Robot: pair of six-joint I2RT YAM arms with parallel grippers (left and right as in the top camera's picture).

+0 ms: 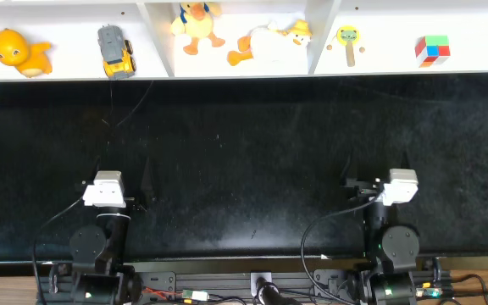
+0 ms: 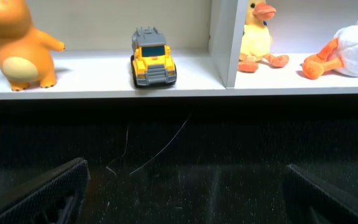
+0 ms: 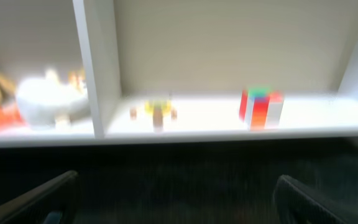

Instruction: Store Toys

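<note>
Six toys sit in a white shelf (image 1: 244, 69) along the table's far edge. The left bay holds an orange figure (image 1: 22, 51) (image 2: 18, 45) and a yellow-grey truck (image 1: 117, 51) (image 2: 153, 57). In the middle bay are a yellow duck plush (image 1: 197, 25) (image 2: 258, 38) and a white duck plush (image 1: 269, 42) (image 2: 352, 51) (image 3: 50, 99). The right bay has a small yellow toy (image 1: 348, 42) (image 3: 156, 112) and a coloured cube (image 1: 432, 49) (image 3: 261, 107). My left gripper (image 1: 113, 180) (image 2: 185, 186) and right gripper (image 1: 378, 183) (image 3: 176, 193) stand open and empty near the front, far from the shelf.
A black mat (image 1: 244, 161) covers the table between the arms and the shelf. White dividers (image 2: 224, 40) (image 3: 97, 68) split the shelf into bays. Cables run along the front edge by the arm bases.
</note>
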